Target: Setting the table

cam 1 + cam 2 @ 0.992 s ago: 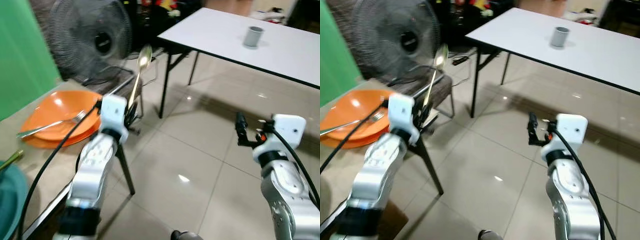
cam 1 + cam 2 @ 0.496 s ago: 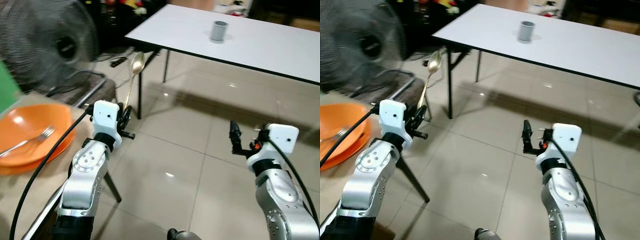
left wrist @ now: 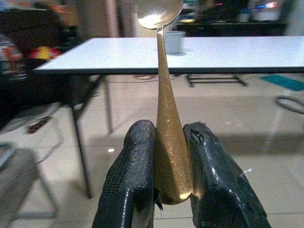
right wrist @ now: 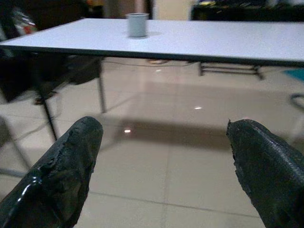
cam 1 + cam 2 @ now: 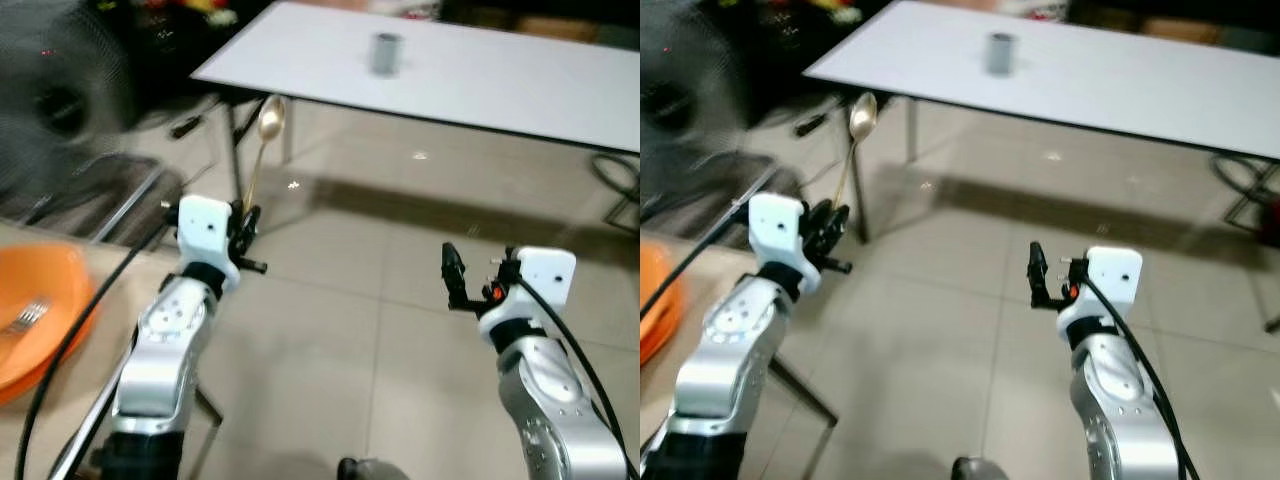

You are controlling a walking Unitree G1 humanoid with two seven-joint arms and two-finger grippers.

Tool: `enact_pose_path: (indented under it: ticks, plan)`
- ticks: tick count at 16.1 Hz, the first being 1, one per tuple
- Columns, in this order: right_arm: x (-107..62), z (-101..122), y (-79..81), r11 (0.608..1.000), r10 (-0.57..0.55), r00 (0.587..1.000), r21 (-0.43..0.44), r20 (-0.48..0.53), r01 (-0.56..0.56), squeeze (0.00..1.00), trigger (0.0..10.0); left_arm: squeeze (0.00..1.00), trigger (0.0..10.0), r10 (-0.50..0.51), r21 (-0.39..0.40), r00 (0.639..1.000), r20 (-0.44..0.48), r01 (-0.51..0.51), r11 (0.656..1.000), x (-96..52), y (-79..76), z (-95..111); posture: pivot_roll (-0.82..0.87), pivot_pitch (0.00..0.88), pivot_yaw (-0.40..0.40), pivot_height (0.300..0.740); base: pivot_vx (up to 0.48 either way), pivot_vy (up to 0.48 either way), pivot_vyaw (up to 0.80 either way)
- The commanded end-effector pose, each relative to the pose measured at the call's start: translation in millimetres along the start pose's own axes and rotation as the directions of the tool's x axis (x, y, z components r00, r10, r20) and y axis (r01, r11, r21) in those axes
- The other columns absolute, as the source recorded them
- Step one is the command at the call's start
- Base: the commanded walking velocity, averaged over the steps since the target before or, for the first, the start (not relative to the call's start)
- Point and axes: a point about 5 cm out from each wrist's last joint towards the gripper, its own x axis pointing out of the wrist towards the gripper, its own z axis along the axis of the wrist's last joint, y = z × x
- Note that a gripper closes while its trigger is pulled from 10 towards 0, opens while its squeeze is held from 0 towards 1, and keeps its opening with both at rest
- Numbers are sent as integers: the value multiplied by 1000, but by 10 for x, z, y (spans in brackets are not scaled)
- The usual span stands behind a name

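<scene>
My left gripper (image 5: 248, 222) is shut on the handle of a gold spoon (image 5: 262, 140), which stands upright with its bowl on top. In the left wrist view the spoon (image 3: 166, 118) is pinched between the two black fingers (image 3: 130, 185). My right gripper (image 5: 449, 280) is open and holds nothing, raised over the tiled floor; its fingers (image 4: 66, 166) stand far apart in the right wrist view. A white table (image 5: 500, 80) lies ahead with a grey cup (image 5: 385, 53) on it. An orange plate (image 5: 35, 320) with a fork (image 5: 25, 318) rests at the left edge.
A black fan (image 5: 50, 110) stands at the far left beside a metal chair frame (image 5: 120, 200). Glossy tiled floor (image 5: 340, 330) stretches between me and the white table. The table's dark legs (image 5: 235, 150) stand at its left end. A black hoop (image 5: 615, 185) lies at the right.
The camera has swung right: the orange plate and fan slid toward the left edge, and the white table moved to the centre. Both grippers have moved sideways, the left still holding the spoon.
</scene>
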Motion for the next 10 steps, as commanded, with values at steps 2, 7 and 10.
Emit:
enact_pose_path:
  ticks: [2, 7, 10]
  plan:
    - [24, 99, 39, 1000, 23, 999, -6, 48, -23, 0, 10000, 0, 10000, -1, 16, 1000, 21, 1, 1000, -25, 19, 53, -69, 0, -4, 740, 261, 0, 0]
    - [50, 122, 0, 999, 18, 998, -37, 54, -16, 0, 10000, 0, 10000, -13, 19, 999, 29, 12, 1000, 10, -2, 74, -74, 0, -1, 740, 282, 0, 0]
    - [51, 114, 4, 1000, 13, 999, -27, 50, -12, 0, 10000, 0, 10000, -21, 26, 999, 27, 20, 999, 10, -4, 73, -72, 0, 4, 740, 291, 0, 0]
